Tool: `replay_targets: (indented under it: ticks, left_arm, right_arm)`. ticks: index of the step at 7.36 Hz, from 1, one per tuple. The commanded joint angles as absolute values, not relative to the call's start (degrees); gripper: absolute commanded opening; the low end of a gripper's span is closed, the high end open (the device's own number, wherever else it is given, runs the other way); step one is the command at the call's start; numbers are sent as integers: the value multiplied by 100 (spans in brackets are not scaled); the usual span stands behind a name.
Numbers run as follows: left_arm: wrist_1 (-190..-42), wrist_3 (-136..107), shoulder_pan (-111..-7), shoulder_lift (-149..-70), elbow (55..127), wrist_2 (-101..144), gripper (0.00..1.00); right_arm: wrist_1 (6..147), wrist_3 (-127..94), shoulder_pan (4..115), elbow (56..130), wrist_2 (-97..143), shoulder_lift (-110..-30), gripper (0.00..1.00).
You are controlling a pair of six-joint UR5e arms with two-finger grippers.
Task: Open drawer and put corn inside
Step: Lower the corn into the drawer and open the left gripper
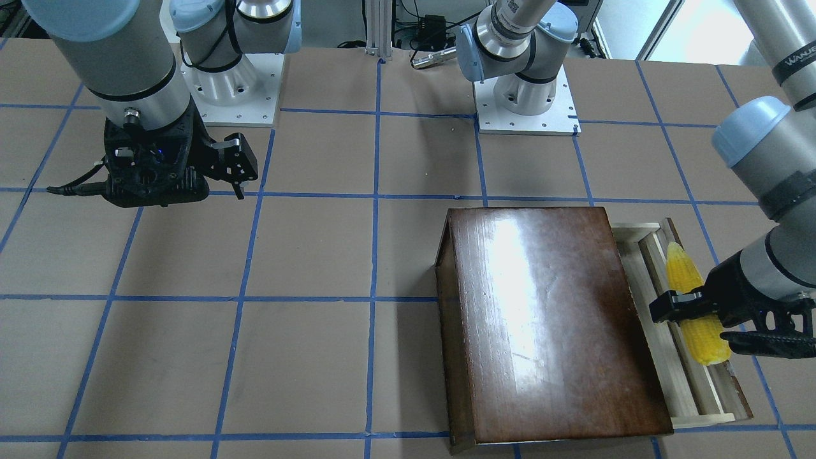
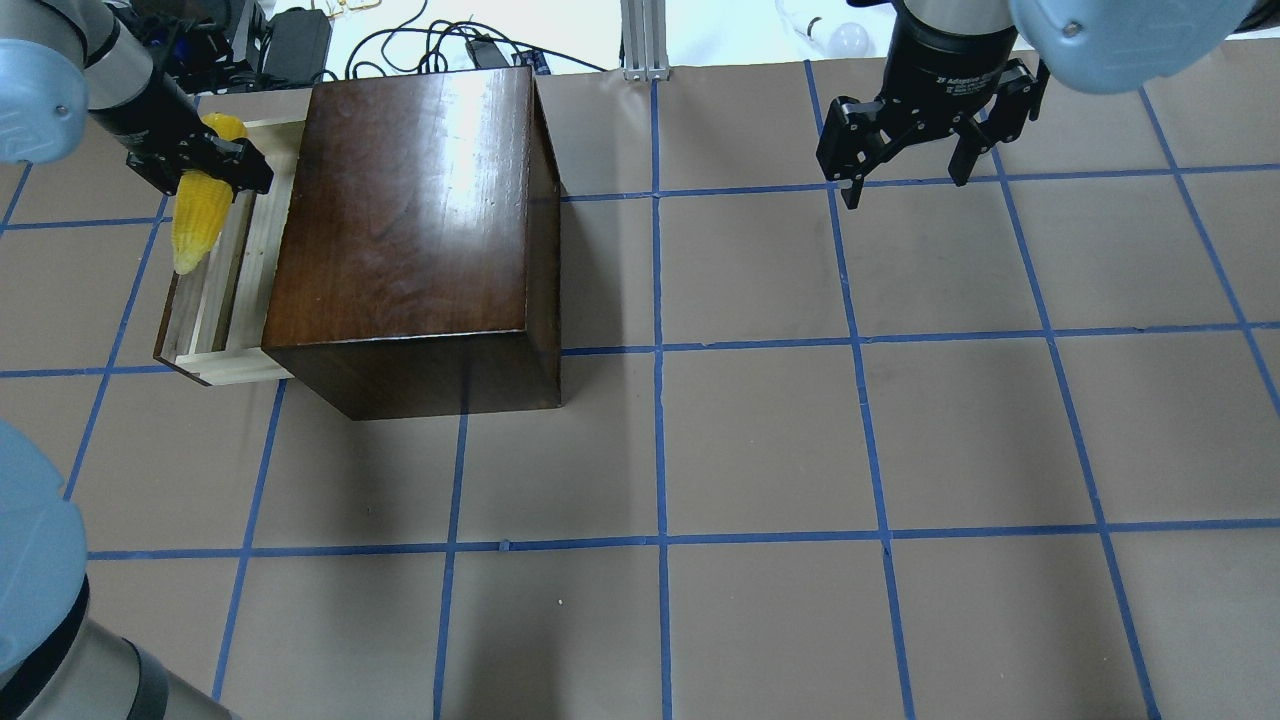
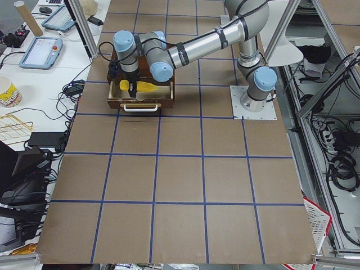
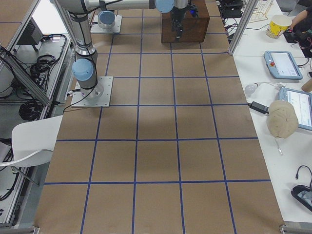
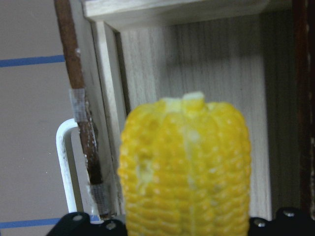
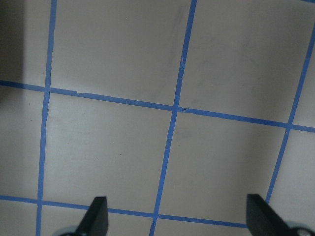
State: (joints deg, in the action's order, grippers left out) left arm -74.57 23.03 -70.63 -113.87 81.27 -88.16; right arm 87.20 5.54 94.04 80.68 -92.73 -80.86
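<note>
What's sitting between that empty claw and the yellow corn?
Between the right claw and the corn stand the dark cabinet and bare taped table, as the overhead view shows.

Brown-boarded counter (image 2: 760, 440), divided into squares by blue tape (image 2: 657, 350). White side bench (image 4: 295, 148), on which teach pendants (image 4: 284, 65), paper cup (image 4: 279, 25) and cables (image 4: 257, 107) are laid. White chair (image 4: 29, 141), set beside the counter.
</note>
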Motion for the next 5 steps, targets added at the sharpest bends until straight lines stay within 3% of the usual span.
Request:
replay_targets:
  ticks: [1,5]
  left_arm:
    - [-7453,2303,-7049,-11321,8130,-8824,80]
    - [-7514,2311,-7022,-11268,8069,-8824,81]
  right_arm:
    - [8719,554,9404,8068,-9272,-8086,100]
    - [8728,554,9404,8068,-9272,-8086,100]
